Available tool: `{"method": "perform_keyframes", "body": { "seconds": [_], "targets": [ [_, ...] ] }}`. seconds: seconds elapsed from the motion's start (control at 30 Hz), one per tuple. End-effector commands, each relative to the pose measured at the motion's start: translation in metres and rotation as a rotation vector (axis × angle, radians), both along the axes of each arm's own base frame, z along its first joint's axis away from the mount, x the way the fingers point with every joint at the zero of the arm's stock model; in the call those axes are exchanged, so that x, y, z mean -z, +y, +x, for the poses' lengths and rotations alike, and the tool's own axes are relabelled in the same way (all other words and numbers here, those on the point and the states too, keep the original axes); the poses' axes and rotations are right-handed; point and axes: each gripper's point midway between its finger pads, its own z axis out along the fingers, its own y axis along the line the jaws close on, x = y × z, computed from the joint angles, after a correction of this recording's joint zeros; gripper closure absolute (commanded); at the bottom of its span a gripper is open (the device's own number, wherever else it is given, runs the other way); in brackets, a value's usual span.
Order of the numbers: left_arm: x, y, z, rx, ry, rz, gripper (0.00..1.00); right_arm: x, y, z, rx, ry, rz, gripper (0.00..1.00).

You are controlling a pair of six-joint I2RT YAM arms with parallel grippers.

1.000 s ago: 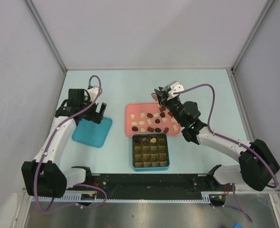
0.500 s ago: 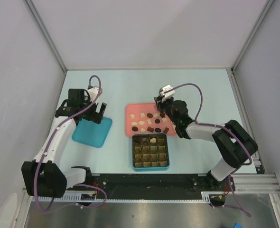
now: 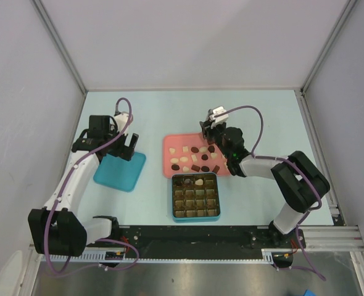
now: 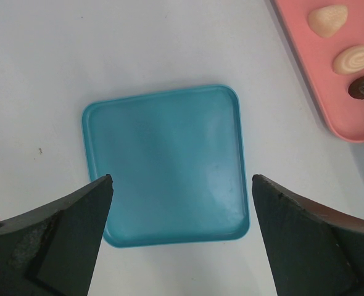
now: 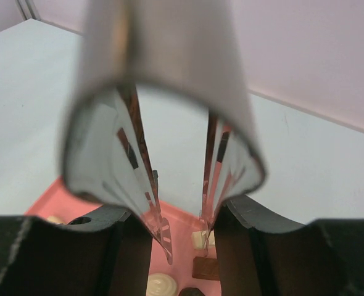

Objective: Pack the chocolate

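Observation:
Several chocolates (image 3: pixel 195 158), dark, reddish-brown and cream, lie on the pink tray (image 3: pixel 169 143). Three more sit in the top row of the teal grid box (image 3: pixel 195 196). My right gripper (image 3: pixel 210 139) hangs over the tray's far right part, shut on metal tongs (image 5: pixel 169 240). The tong tips are apart with nothing between them, just above a cream square chocolate (image 5: pixel 200 238) and a brown one (image 5: pixel 205 269). My left gripper (image 3: pixel 124 147) is open and empty above the flat teal lid (image 3: pixel 119 171). In the left wrist view it (image 4: pixel 182 180) straddles the lid (image 4: pixel 169 160).
The pink tray's edge (image 4: pixel 305 80) with three chocolates shows at the top right of the left wrist view. The grid box stands right in front of the tray. Grey walls close the table's left, back and right sides.
My right arm has folded in and brought the tongs down and slightly nearer over the tray's far right part. The left arm has not moved.

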Motion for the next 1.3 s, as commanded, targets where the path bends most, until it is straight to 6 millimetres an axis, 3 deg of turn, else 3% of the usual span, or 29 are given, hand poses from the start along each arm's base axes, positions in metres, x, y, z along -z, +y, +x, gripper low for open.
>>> {"method": "perform_keyframes", "body": {
  "seconds": [0.0, 0.37, 0.67, 1.27],
  "targets": [
    [-0.011, 0.000, 0.009, -0.002, -0.046, -0.005, 0.00, -0.038, -0.003, 0.015, 0.031, -0.107, 0.068, 0.57],
    [-0.011, 0.001, 0.011, 0.003, -0.045, 0.003, 0.00, -0.034, -0.011, 0.030, 0.058, -0.116, 0.058, 0.56],
    [-0.011, 0.002, 0.012, 0.005, -0.044, 0.008, 0.00, -0.017, -0.015, 0.037, 0.073, -0.086, 0.043, 0.55],
    [-0.011, 0.004, 0.011, 0.004, -0.043, 0.021, 0.00, -0.003, -0.010, 0.039, 0.044, -0.050, 0.070, 0.61]
  ]
}}
